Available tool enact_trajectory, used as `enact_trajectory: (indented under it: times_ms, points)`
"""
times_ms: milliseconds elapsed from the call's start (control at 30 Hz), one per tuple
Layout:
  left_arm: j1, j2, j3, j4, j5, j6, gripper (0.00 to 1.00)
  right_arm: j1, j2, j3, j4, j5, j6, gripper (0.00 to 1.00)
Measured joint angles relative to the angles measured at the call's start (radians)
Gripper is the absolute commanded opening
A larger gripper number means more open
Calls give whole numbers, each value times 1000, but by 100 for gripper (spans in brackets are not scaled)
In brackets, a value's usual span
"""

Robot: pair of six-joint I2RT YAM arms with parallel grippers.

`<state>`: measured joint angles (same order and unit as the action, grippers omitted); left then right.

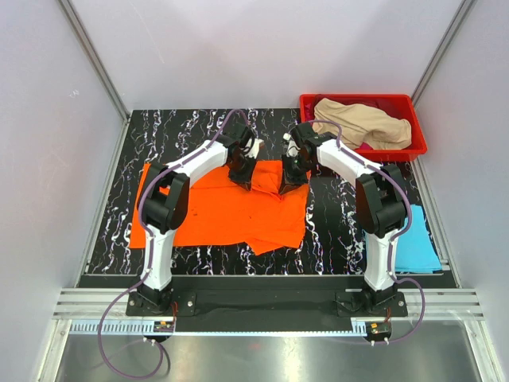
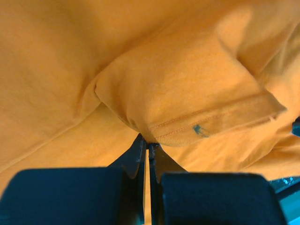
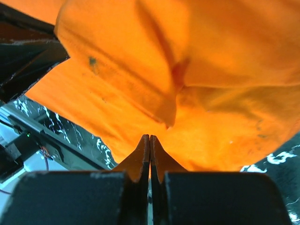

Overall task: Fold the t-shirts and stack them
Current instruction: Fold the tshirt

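Observation:
The bright orange t-shirt [image 1: 215, 211] lies spread on the black marbled table, with its far edge raised between the two arms. My left gripper [image 1: 241, 179] is shut on a hemmed fold of that shirt [image 2: 187, 93], and the cloth enters the tips of my left gripper in the left wrist view [image 2: 149, 144]. My right gripper [image 1: 286, 181] is shut and empty just over the same shirt a little to the right; orange cloth [image 3: 211, 70] bunches just beyond its tips [image 3: 150, 137]. The beige t-shirt [image 1: 362, 123] lies crumpled in the bin. The light blue t-shirt [image 1: 417, 243] lies at the right edge. The magenta shirt shows beneath the beige one in the bin.
The red plastic bin [image 1: 358, 99] stands at the back right corner. The marbled table [image 1: 175, 135] is bare behind the orange shirt on the left. Grey walls with metal rails close in the table on three sides.

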<state>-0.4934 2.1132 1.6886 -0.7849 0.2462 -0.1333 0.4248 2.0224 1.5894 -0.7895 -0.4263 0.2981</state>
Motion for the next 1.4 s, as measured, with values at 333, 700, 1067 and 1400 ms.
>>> enact_trajectory:
  times_ms: [333, 700, 1067, 1400]
  points:
    - [4, 0, 5, -54, 31, 40, 0, 40, -2, 33, -55, 10, 21, 2]
    - [31, -3, 5, -101, -41, 80, 43, 38, -7, 13, -35, -6, 72, 41]
    - [-19, -323, -227, 156, 141, -151, 53, -164, -28, -34, 39, 51, 174, 49]
    - [-211, -238, -301, 335, 86, -346, 50, -164, -27, -34, 122, 77, 207, 49]
